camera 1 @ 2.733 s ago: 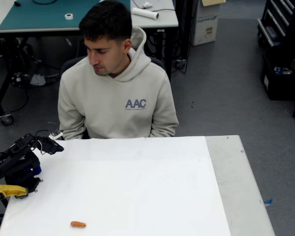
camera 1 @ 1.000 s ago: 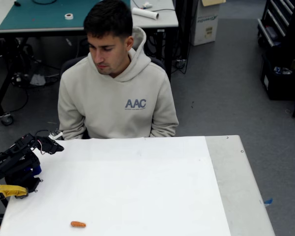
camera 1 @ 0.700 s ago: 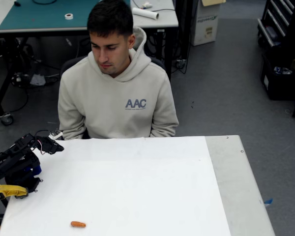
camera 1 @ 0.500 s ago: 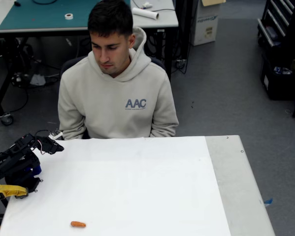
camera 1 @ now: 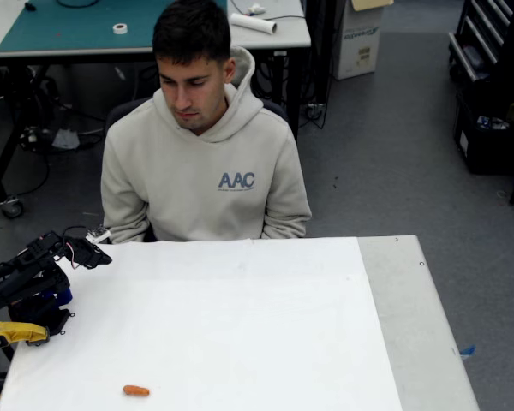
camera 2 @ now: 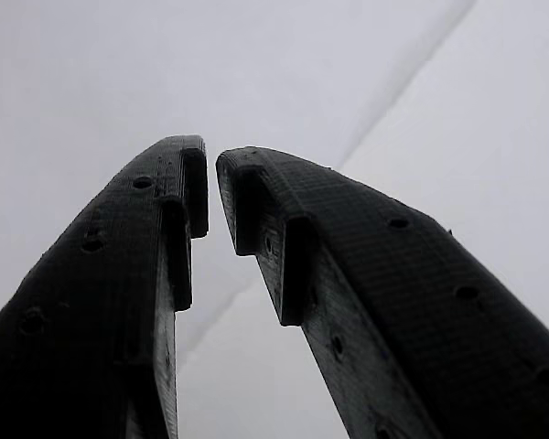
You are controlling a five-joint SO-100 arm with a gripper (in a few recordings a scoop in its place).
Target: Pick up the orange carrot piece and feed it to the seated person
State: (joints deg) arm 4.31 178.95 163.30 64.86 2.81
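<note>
White table [camera 1: 240,317]; orange carrot piece [camera 1: 136,390] near front-left edge

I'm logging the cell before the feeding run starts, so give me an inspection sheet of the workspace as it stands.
Surface: white table, grey strip along its right side in the fixed view.
Job's things: orange carrot piece lies near the front-left edge, untouched; seated person behind the far edge, looking down.
Clutter: yellow tool handle at the left edge.
Grippers: gripper nearly closed, holding nothing, over the white surface; black arm folded at the left edge.
Cables: thin wires on the arm.
Surroundings: workbench with green mat, tape roll, cardboard box.
</note>
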